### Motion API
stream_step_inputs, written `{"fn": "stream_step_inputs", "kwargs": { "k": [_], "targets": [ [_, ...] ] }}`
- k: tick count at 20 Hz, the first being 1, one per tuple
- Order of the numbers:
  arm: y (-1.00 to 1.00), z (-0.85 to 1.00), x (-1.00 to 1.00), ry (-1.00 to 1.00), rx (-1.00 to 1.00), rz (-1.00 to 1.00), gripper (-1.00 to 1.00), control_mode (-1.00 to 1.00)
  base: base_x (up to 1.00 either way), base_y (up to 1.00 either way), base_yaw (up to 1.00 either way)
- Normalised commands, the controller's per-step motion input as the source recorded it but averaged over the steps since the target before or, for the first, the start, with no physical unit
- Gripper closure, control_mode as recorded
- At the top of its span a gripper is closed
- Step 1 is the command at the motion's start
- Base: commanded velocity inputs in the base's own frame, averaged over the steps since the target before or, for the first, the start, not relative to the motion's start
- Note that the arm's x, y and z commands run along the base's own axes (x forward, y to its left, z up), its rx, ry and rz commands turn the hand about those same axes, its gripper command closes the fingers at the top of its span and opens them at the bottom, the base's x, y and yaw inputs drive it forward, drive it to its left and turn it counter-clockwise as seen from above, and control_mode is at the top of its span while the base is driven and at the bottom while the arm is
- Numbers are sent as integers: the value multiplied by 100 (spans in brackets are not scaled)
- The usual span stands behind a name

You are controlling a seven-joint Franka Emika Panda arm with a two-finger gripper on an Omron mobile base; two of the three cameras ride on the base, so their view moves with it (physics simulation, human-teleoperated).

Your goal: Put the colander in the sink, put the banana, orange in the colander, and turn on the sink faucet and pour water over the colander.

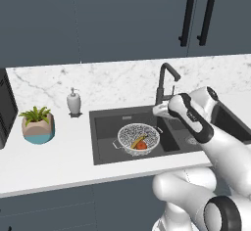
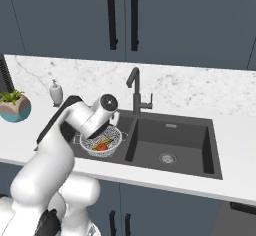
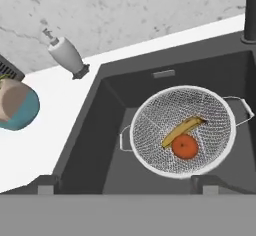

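The silvery mesh colander [image 3: 182,130] sits on the floor of the left basin of the dark sink [image 3: 95,130]. The yellow banana [image 3: 181,130] and the orange [image 3: 185,146] lie side by side inside it. My gripper [image 3: 127,186] hangs open above the basin's near side, with nothing between its dark fingertips [image 3: 47,186]. In the left base view the colander [image 1: 138,138] lies left of and below my hand [image 1: 158,110]. The tall dark sink faucet [image 1: 164,80] rises just behind the hand. In the right base view my arm covers part of the colander [image 2: 101,142], and the sink faucet [image 2: 135,92] stands behind the divider.
A white soap dispenser [image 1: 74,102] stands on the counter behind the sink's left corner. A potted plant [image 1: 37,125] sits further left, next to a dark appliance [image 1: 6,107]. The right basin [image 2: 167,157] holds just its steel drain. Dark cabinets hang above the marble backsplash.
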Motion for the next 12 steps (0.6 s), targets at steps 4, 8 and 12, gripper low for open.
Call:
{"fn": "stream_step_inputs", "kwargs": {
  "k": [4, 8, 12],
  "targets": [
    [-54, 100, 0, 11, 28, 0, -100, -100, 0, 0, 0],
    [-57, 75, 0, 17, 29, 3, -100, -100, 0, 0, 0],
    [-56, 36, 0, 14, 31, 4, -100, -100, 0, 0, 0]
  ]
}}
